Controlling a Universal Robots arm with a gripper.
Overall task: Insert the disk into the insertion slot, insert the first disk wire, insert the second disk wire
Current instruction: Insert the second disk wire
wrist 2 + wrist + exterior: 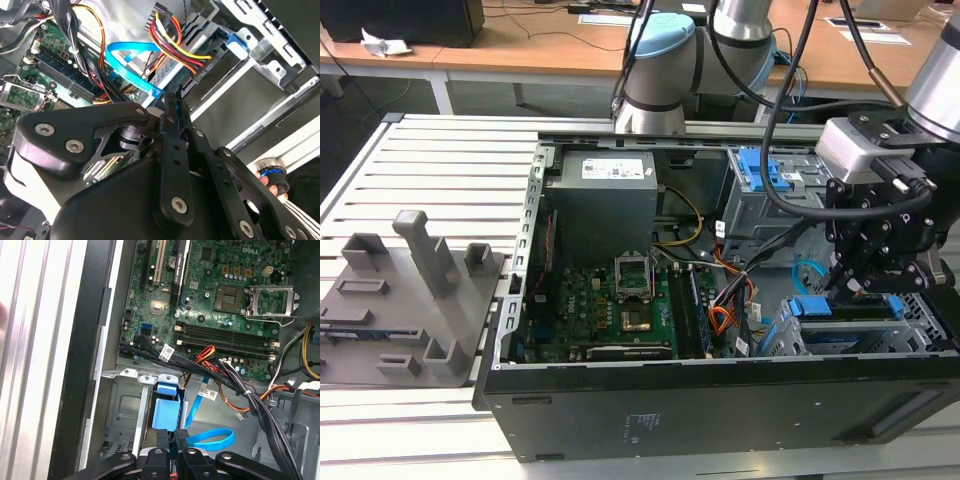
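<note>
Slatted metal table (pixel 440 160) bears computer case (pixel 720 400), grey fixture (pixel 405 300)

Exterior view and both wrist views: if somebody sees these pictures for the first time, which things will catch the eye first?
Probably the open computer case in the exterior view, with its green motherboard lying bare inside. Next, the black claw reaching down into the case at the exterior view's right, just above the blue-framed disk. In both wrist views, a bright blue flat cable loops close beside the claw.
</note>
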